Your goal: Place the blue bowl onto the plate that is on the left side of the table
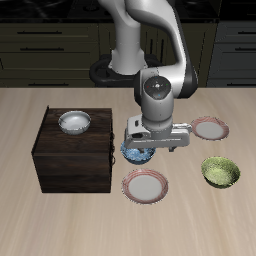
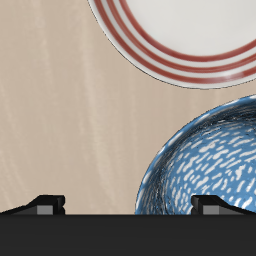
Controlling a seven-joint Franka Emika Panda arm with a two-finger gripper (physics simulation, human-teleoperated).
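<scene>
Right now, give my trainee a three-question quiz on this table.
1. True or false: the blue bowl already sits on a plate.
2. What rests on the dark wooden cabinet? A) grey-white bowl B) yellow-green bowl C) plate
3. How many red-rimmed plates are on the table?

Key: 1. False, it sits on the table under the gripper. 2. A. 3. Two: one near the front edge, one farther back.

Your wrist camera shows you the blue bowl, white-speckled, resting on the tan table. At about 11 o'clock from the bowl sits a red-ringed white plate, near it, not touching.
</scene>
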